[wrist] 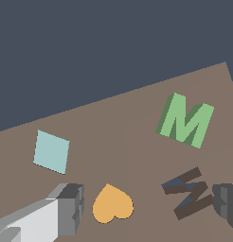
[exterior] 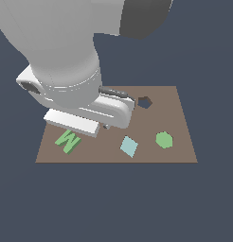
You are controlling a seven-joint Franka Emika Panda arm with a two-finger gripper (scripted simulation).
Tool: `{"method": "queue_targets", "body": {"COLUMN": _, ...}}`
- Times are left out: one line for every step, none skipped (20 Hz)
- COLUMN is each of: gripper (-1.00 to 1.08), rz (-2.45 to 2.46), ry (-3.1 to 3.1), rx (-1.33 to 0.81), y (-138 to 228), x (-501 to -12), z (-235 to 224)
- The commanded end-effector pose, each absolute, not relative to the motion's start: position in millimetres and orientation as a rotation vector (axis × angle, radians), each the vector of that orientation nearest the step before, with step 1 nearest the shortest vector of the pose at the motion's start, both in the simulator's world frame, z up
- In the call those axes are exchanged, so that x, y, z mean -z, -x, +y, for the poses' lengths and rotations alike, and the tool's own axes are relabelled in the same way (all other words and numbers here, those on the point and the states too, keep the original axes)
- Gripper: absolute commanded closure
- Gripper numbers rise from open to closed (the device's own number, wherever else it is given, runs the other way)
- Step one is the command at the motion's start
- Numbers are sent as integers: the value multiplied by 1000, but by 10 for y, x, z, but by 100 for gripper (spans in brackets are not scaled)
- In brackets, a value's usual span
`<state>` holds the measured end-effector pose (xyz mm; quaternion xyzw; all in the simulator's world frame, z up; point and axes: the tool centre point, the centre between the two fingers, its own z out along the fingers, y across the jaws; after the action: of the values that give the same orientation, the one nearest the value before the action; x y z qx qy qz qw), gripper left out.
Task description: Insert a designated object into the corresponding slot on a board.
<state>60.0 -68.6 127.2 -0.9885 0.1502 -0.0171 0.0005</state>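
Green and flat, the M-shaped block (wrist: 185,121) is lying on the brown board (exterior: 180,118) near the corner at the exterior view's left, where it is showing just past the arm's white wrist (exterior: 73,120). In the wrist view it is sitting close to the dark M-shaped slot (wrist: 187,193), apart from it, with an orange heart (wrist: 112,204) and a pale teal diamond (wrist: 51,151) farther along. A green hexagon (exterior: 164,140) and a pentagon cutout (exterior: 144,102) are lying toward the exterior view's right.

The gripper (wrist: 147,208) is hanging over the board with its fingers (wrist: 71,208) spread wide and holding nothing; the heart and the slot are showing between them. The block is looking rigid, light and thin, so it is likely calling for a pinch across its two straight outer legs. Its long axis is running across the letter's width, and the block and slot are appearing turned differently, so a twist is probably needed before seating.
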Motion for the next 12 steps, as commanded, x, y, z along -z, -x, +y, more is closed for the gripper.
{"method": "queue_targets", "body": {"gripper": -92, "rz": 593, "ry": 3085, "rx": 42, "y": -687, "x": -1097, "z": -859}}
{"method": "queue_targets", "body": {"gripper": -92, "rz": 638, "ry": 3077, "rx": 38, "y": -716, "x": -1034, "z": -924}}
{"method": "queue_targets", "body": {"gripper": -92, "rz": 680, "ry": 3068, "rx": 34, "y": -741, "x": -973, "z": -987}}
{"method": "queue_targets", "body": {"gripper": -92, "rz": 720, "ry": 3059, "rx": 30, "y": -763, "x": -916, "z": -1046}}
{"method": "queue_targets", "body": {"gripper": -92, "rz": 758, "ry": 3050, "rx": 26, "y": -783, "x": -863, "z": -1102}}
{"method": "queue_targets", "body": {"gripper": -92, "rz": 793, "ry": 3041, "rx": 23, "y": -800, "x": -813, "z": -1156}}
{"method": "queue_targets", "body": {"gripper": -92, "rz": 825, "ry": 3032, "rx": 19, "y": -814, "x": -767, "z": -1206}}
{"method": "queue_targets", "body": {"gripper": -92, "rz": 855, "ry": 3024, "rx": 16, "y": -826, "x": -724, "z": -1253}}
{"method": "queue_targets", "body": {"gripper": -92, "rz": 883, "ry": 3016, "rx": 14, "y": -836, "x": -684, "z": -1295}}
{"method": "queue_targets", "body": {"gripper": -92, "rz": 907, "ry": 3009, "rx": 11, "y": -845, "x": -649, "z": -1335}}
{"method": "queue_targets", "body": {"gripper": -92, "rz": 930, "ry": 3002, "rx": 9, "y": -852, "x": -617, "z": -1370}}
{"method": "queue_targets", "body": {"gripper": -92, "rz": 949, "ry": 2996, "rx": 7, "y": -858, "x": -589, "z": -1401}}
